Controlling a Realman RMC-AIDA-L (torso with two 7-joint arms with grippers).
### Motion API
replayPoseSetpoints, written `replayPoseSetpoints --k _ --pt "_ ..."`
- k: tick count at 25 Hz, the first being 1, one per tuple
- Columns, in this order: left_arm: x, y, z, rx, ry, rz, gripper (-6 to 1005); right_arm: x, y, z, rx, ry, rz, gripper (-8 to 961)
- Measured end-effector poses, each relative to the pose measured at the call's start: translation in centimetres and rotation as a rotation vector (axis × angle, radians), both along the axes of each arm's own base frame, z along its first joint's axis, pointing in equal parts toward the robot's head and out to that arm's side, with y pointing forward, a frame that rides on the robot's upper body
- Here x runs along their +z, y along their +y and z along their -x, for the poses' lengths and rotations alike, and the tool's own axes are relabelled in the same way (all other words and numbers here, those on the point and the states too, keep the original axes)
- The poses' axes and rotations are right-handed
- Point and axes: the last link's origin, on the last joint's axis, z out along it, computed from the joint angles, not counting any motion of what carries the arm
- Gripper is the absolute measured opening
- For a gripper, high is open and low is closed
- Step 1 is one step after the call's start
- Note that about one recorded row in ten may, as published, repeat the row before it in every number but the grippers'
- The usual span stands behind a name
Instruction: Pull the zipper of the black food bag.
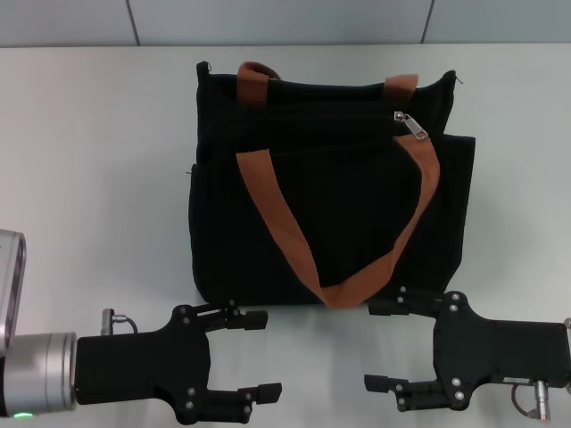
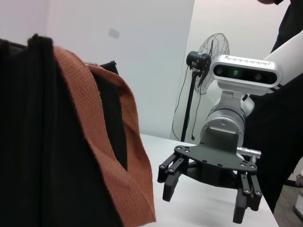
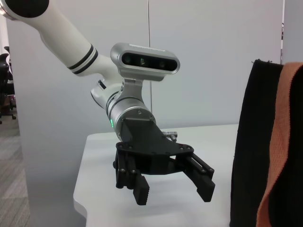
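Boxy black fabric food bag [image 1: 330,214] stands upright on the white table [image 1: 89,178], rust-orange webbing handles [image 1: 294,241] draped across it. Silver zipper [image 1: 411,126] with its teardrop tab sits well beyond the right gripper [image 1: 382,344], near the bag's far edge. Left gripper [image 1: 260,353] and right gripper both hover just short of the bag's near edge, jaws spread wide, holding nothing.

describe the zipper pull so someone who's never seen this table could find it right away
Find the black food bag standing on the white table, beyond both open grippers. Near its far right corner, beside the orange handle, sits the zipper: a small silver slider with a teardrop tab, the only shiny metal on the dark fabric.
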Motion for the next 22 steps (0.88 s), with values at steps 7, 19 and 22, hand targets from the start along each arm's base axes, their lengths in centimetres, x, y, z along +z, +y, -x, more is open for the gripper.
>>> replayPoseSetpoints --k 7,19,22 --pt "-0.09 -0.17 0.07 0.005 -0.002 0.004 819 -0.01 0.20 0.14 0.005 -0.001 0.001 809" --pt "-0.13 -0.28 0.03 0.011 -0.007 0.014 819 -0.07 0.22 0.18 0.011 -0.007 0.009 809" --pt "-0.10 -0.26 0.03 0.013 -0.008 0.014 819 -0.10 0.28 0.15 0.010 -0.011 0.008 809"
